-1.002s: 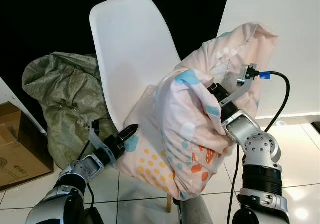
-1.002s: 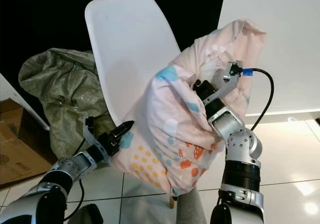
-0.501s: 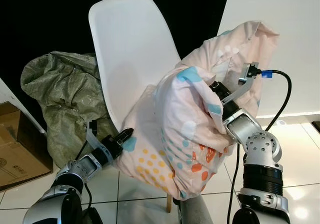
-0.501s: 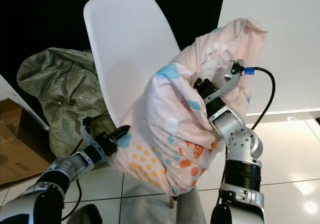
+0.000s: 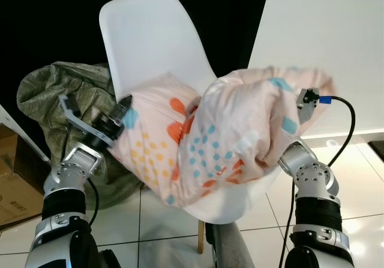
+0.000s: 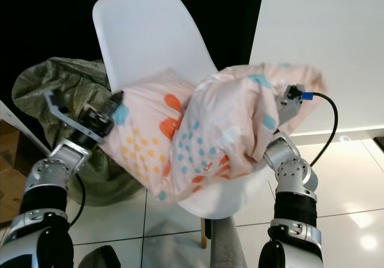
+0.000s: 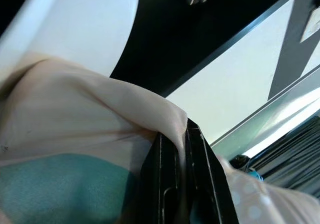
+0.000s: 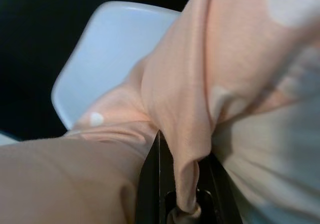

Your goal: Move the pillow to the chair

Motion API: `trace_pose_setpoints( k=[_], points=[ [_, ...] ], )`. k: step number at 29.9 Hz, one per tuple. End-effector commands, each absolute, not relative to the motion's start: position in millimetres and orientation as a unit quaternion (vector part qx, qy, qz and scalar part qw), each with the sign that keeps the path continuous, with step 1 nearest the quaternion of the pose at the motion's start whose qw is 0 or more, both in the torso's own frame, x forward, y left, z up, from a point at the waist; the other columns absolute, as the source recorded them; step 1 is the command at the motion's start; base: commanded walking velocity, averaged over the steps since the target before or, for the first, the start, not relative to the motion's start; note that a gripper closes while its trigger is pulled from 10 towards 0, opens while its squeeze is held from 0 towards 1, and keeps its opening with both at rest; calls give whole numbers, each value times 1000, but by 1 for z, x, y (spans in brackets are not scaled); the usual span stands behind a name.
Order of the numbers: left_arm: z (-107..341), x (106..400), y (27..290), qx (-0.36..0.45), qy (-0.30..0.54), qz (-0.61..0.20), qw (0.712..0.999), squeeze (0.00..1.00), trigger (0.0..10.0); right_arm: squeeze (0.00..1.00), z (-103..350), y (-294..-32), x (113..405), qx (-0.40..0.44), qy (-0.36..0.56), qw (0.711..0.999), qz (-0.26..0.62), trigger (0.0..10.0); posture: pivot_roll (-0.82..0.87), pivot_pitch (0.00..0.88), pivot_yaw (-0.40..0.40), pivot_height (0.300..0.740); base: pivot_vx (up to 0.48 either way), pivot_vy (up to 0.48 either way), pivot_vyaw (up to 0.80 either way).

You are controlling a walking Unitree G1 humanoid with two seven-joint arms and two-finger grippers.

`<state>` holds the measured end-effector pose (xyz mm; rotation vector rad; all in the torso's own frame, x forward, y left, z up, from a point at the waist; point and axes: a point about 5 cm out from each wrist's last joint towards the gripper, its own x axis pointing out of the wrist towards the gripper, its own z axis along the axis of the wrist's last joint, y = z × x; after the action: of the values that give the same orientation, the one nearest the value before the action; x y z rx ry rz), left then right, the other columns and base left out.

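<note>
- Across the head views we see one pillow point(image 5: 204, 136) lying on one white chair point(image 5: 153, 40), our left end effector point(image 5: 120, 109) raised at its corner, the right arm bent beneath; no writing reads.
- At the left wrist, fingers point(image 7: 167, 184) pinch pillow fabric.
- At the right wrist, the right end effector point(image 8: 182, 184) clamps a pillow fold.

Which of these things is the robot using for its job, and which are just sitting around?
For the job:
pillow
white chair
left gripper, shut on the pillow
right gripper, shut on the pillow

Just lying about:
green sack
cardboard box
</note>
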<state>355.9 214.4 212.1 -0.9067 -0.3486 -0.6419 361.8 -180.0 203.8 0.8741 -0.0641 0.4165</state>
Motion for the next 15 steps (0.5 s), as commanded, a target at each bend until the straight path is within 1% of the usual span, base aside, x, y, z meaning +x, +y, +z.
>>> trace_pose_setpoints(
  k=[1, 2, 4, 5, 7, 8, 9, 10, 11, 13, 15],
  points=[
    [232, 348, 225, -401, -221, -297, 838, 0, 0, 439, 182, -171, 362, 418, 16, 889, 186, 10000, -217, 208, 19, 471, 0, 0, 0],
    [244, 343, 230, -370, -244, -282, 851, 0, 0, 1000, 176, -173, 363, 412, 21, 894, 173, 10000, -211, 207, 17, 471, 0, 0, 0],
    [260, 336, 239, -326, -272, -255, 869, 0, 0, 1000, 166, -175, 363, 402, 34, 902, 155, 10000, -206, 206, 15, 471, 0, 0, 0],
    [260, 336, 239, -326, -272, -255, 869, 0, 0, 1000, 166, -175, 363, 402, 34, 902, 155, 10000, -206, 206, 15, 471, 0, 0, 0],
    [273, 332, 249, -287, -289, -222, 886, 0, 0, 1000, 150, -175, 362, 365, 71, 918, 136, 10000, -203, 203, 14, 471, 0, 0, 0],
    [273, 332, 249, -287, -289, -222, 886, 0, 0, 1000, 150, -175, 362, 365, 71, 918, 136, 10000, -203, 203, 14, 471, 0, 0, 0],
    [277, 331, 252, -265, -289, -204, 897, 0, 0, 1000, 138, -177, 361, 323, 107, 934, 114, 10000, -203, 202, 15, 471, 0, 0, 0],
    [277, 331, 253, -249, -282, -194, 906, 0, 0, 1000, 127, -184, 360, 276, 136, 948, 83, 10000, -204, 201, 17, 471, 0, 0, 0],
    [277, 331, 253, -249, -282, -194, 906, 0, 0, 1000, 127, -184, 360, 276, 136, 948, 83, 10000, -204, 201, 17, 471, 0, 0, 0],
    [272, 329, 252, -242, -264, -178, 917, 0, 0, 1000, 116, -200, 358, 214, 165, 962, 35, 10000, -207, 200, 18, 471, 0, 0, 0],
    [254, 327, 248, -267, -232, -164, 921, 0, 0, 1000, 117, -218, 358, 186, 163, 969, -8, 10000, -207, 199, 19, 471, 0, 0, 0]
  ],
)
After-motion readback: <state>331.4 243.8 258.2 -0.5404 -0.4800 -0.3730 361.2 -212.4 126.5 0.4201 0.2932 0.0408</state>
